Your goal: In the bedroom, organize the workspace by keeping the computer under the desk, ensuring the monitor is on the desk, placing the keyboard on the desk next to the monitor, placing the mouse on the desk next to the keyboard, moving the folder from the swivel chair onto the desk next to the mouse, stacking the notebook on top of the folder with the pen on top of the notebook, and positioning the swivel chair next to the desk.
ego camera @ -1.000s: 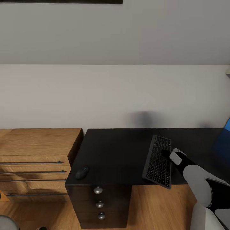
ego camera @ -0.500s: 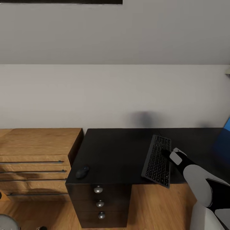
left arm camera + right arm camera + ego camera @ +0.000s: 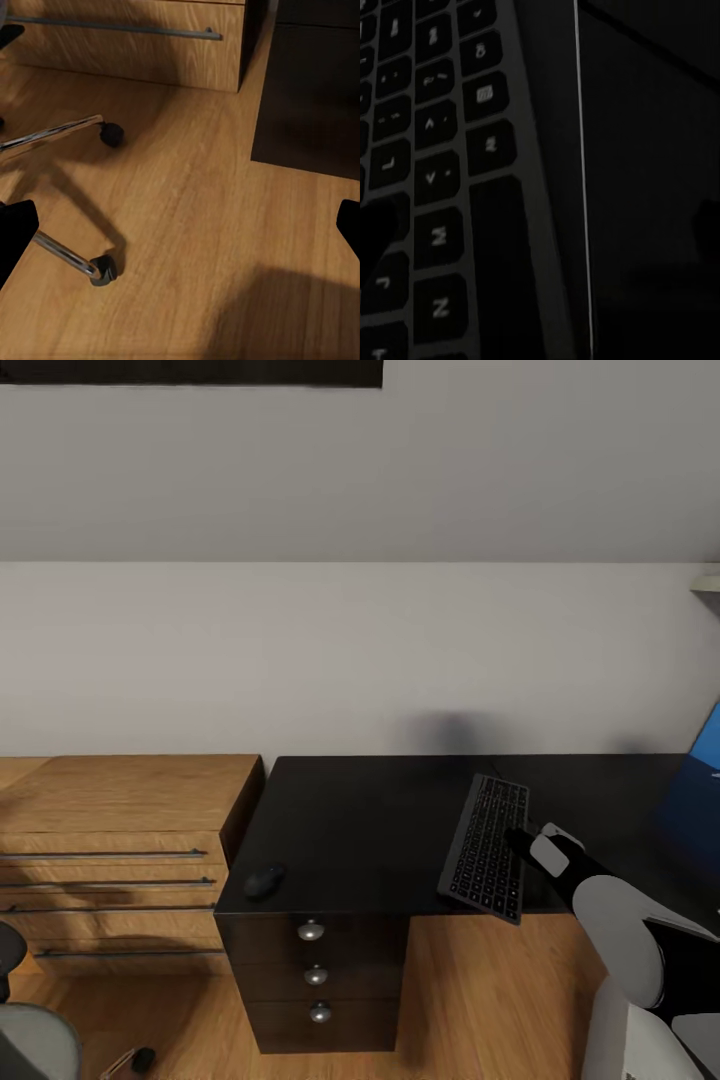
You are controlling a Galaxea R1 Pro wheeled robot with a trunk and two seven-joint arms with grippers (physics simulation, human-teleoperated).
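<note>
Keyboard (image 3: pixel 486 847) overhanging desk (image 3: pixel 360 830), right jaws' grip unclear, left jaws spread over chair casters (image 3: pixel 103 268).

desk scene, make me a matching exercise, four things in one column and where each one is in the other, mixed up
Things:
1. mouse
2. keyboard
3. dresser
4. drawer knobs

Places:
A. on the desk's front face, one above another
B. partly past the desk's front edge, at the right gripper
C. on the floor, against the desk's left end
D. on the desk top, near its front left corner

Pairs: 1-D, 2-B, 3-C, 4-A
</note>
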